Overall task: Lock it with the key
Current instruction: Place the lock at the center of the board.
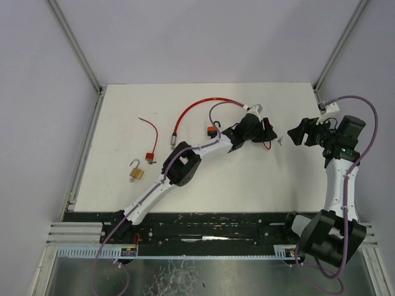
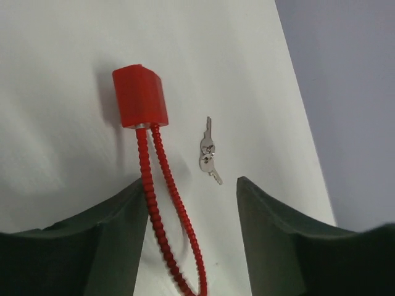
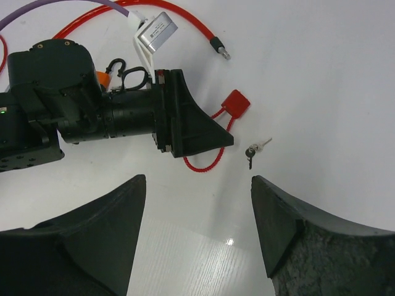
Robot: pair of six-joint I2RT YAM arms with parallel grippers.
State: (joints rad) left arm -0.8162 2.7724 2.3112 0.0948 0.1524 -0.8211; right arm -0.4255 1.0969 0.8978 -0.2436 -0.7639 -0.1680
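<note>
Silver against white: shows the key flat on the table beside the red lock, lengthwise ahead of the nearer, empty, parted left pincer, facing the parted right pincer.

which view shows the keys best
Left wrist: the keys lie large and sharp beside the red cable lock. Right wrist shows them smaller and farther off; top external gives only a tiny glint.

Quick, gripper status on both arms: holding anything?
Left gripper: open, holding nothing; the red cable lock has its loop lying loose between the fingers.
Right gripper: open, empty; the keys lie on the table.
</note>
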